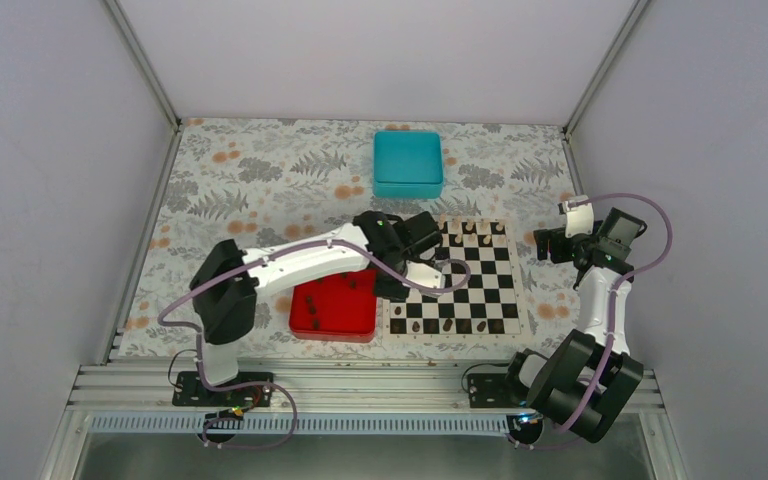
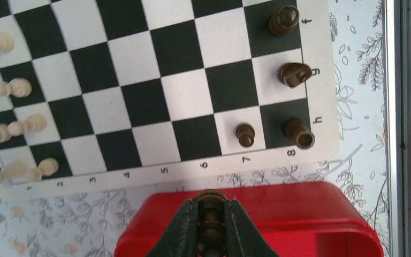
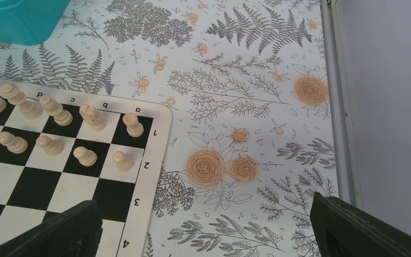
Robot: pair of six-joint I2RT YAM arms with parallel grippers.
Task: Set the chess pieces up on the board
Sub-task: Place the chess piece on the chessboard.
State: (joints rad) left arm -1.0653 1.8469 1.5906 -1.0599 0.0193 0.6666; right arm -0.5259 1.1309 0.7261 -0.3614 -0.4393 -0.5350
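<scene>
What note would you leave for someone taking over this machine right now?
Left gripper: shut on a dark piece, over the tray edge beside the board.
Right gripper: open, empty, off the board's corner.
Done: pale pieces lined up; several dark pieces placed.
Left: seat the held piece, then those in the tray.

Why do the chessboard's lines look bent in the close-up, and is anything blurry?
Left wrist view: the wide lens bows the board's edges; the pale pieces look soft. Right wrist view: the right gripper's fingers are dark, the cloth sharp. Top view: even light, faint shadows.
</scene>
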